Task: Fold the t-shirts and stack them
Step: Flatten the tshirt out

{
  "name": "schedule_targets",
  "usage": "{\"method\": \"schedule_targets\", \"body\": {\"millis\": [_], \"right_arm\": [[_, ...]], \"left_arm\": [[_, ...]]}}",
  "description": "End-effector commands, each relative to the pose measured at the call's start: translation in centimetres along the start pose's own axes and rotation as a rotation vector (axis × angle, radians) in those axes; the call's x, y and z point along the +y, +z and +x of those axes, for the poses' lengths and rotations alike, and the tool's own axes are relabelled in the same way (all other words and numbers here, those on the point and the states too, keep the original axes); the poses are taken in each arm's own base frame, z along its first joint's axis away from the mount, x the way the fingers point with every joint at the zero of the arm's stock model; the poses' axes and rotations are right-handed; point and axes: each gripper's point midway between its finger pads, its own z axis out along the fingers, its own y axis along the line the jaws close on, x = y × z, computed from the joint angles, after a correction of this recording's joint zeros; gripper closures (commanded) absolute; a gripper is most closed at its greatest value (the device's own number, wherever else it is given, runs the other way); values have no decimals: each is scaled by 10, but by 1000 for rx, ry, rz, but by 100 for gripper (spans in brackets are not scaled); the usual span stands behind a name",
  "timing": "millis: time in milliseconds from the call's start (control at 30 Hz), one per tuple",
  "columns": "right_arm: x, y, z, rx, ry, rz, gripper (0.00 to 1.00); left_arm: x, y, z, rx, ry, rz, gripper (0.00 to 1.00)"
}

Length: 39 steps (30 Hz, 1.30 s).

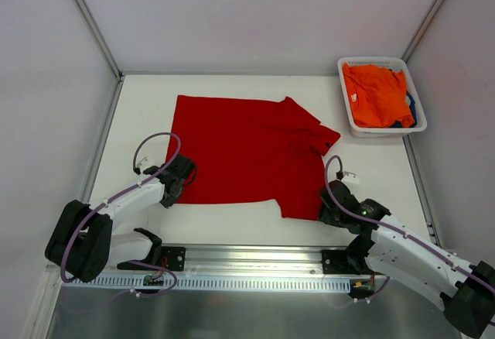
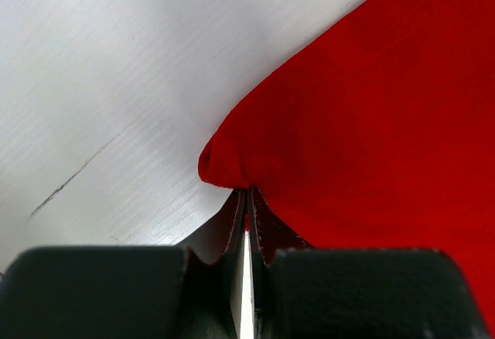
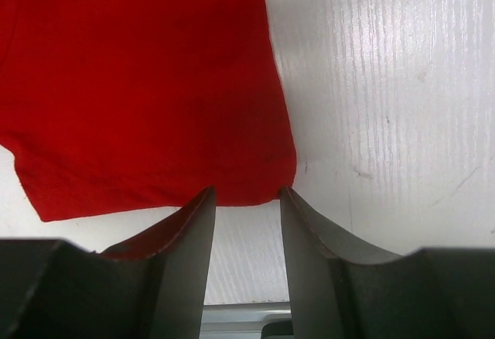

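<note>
The left gripper (image 2: pixel 246 193) was pinched together on a small fold at the near-left corner of the red shirt (image 1: pixel 247 145). Only a sliver of cloth sat between its tips, so a firm lift or pull could probably slip the corner free.

The right gripper (image 3: pixel 247 196) had its jaws apart and held nothing. Its tips were at the hem of the near-right corner, with the cloth's edge barely reaching between them. Closing there might catch only the very hem, or miss it and nip the table (image 3: pixel 387 83).

With one corner gripped and the other loose, a move by the left arm alone would likely drag the shirt askew and wrinkle it.

The shirt lay spread flat on the middle of the table. The orange shirt (image 1: pixel 375 95) lay in the basket (image 1: pixel 346 66) at the far right, well apart.
</note>
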Motion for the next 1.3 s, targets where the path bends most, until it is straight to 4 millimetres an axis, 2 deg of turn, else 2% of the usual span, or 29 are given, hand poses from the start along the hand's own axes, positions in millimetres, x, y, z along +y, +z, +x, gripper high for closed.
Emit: {"method": "schedule_targets", "body": {"millis": [0, 200, 433, 1100, 1200, 1267], "right_arm": [[-4, -2, 0, -16, 40, 11, 58], [-15, -8, 4, -20, 78, 28, 58], [-21, -3, 11, 0, 91, 72, 59], [-4, 5, -3, -40, 32, 60, 62], [-2, 5, -7, -50, 20, 59, 69], [-1, 6, -8, -53, 12, 63, 78]], "left_arm": [[13, 1, 7, 18, 35, -34, 100], [13, 2, 8, 18, 35, -35, 100], [13, 1, 8, 19, 37, -32, 100], [12, 1, 8, 19, 42, -25, 100], [13, 1, 8, 19, 40, -26, 100], [12, 1, 7, 19, 40, -24, 100]]}}
